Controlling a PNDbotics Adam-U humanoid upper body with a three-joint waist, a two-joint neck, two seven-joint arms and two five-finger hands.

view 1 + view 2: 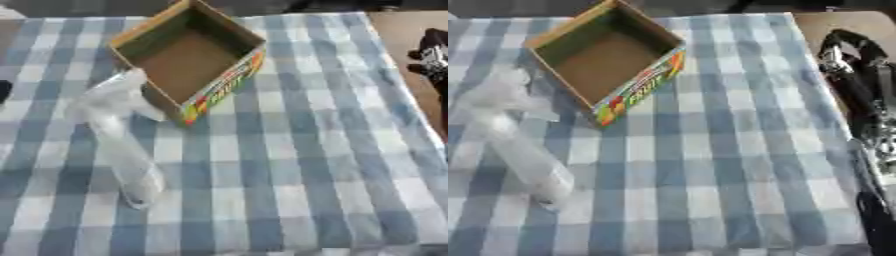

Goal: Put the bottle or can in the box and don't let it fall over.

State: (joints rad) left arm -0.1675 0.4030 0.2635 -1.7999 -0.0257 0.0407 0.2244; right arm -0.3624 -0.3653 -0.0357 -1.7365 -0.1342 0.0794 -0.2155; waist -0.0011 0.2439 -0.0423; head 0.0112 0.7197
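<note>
A clear plastic bottle (122, 145) lies on its side on the blue-and-white checked cloth, left of centre, with its wide end (136, 200) toward me. Its far end rests beside the near left wall of an open cardboard box (188, 60) with a colourful printed front side (636, 90). The box holds nothing and sits askew at the back. My right hand (846, 52) hangs over the table's right edge, well away from bottle and box, with nothing in it. A dark bit of my left hand (3, 91) shows at the left edge.
The checked cloth (297, 165) covers the table. Bare brown tabletop (859, 22) shows beyond it at the back right. My right forearm (877, 150) runs along the right edge.
</note>
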